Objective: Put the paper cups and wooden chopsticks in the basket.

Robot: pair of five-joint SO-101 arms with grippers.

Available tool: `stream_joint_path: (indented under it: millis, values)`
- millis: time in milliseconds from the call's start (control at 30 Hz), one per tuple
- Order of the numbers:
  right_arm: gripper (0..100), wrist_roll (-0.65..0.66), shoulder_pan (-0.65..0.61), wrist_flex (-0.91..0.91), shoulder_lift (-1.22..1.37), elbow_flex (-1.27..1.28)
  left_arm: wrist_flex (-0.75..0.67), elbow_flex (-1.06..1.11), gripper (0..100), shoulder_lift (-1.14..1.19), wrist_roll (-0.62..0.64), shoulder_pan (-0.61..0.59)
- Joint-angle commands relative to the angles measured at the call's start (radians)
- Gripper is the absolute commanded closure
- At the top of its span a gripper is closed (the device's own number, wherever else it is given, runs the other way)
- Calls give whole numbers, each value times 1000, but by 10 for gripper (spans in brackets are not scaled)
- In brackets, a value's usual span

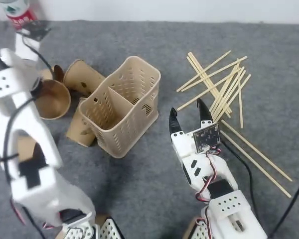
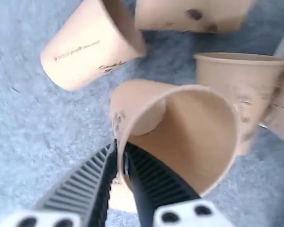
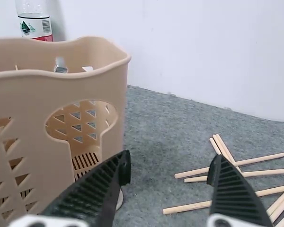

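Observation:
My left gripper (image 2: pixel 119 161) is shut on the rim of a brown paper cup (image 2: pixel 180 132), which also shows under the left arm as the cup (image 1: pixel 52 98) left of the basket. Other paper cups lie around it: one on its side (image 1: pixel 84 75) behind, one (image 1: pixel 82 127) against the basket's left wall. The beige perforated basket (image 1: pixel 123 107) has two compartments and stands mid-table. My right gripper (image 1: pixel 188 115) is open, just right of the basket (image 3: pixel 47 123), nothing between its fingers. Several wooden chopsticks (image 1: pixel 224 87) lie scattered to the right (image 3: pixel 236 165).
A plastic bottle (image 1: pixel 17 12) stands at the far left back corner. Grey carpet covers the table. More chopsticks (image 1: pixel 256 154) stretch toward the front right, beside a black cable (image 1: pixel 289 209).

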Motion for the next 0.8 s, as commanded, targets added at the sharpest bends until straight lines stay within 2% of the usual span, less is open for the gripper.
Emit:
stream_joint_path:
  millis: [0,233,300,433,567,767]
  values:
    - [729,12,4,4,-13,18,26,36,990,-241,-17,74]
    - [729,12,7,4,-13,18,23,-77,990,-470,-11,198]
    - [729,12,27,4,-13,18,20,-119,990,-509,29,236]
    - [729,11,54,-1,-13,18,20,-268,990,-535,215,307]
    - [729,11,53,4,-13,18,20,-386,990,-535,453,404]
    - [729,11,53,4,-13,18,20,-331,989,-509,836,580]
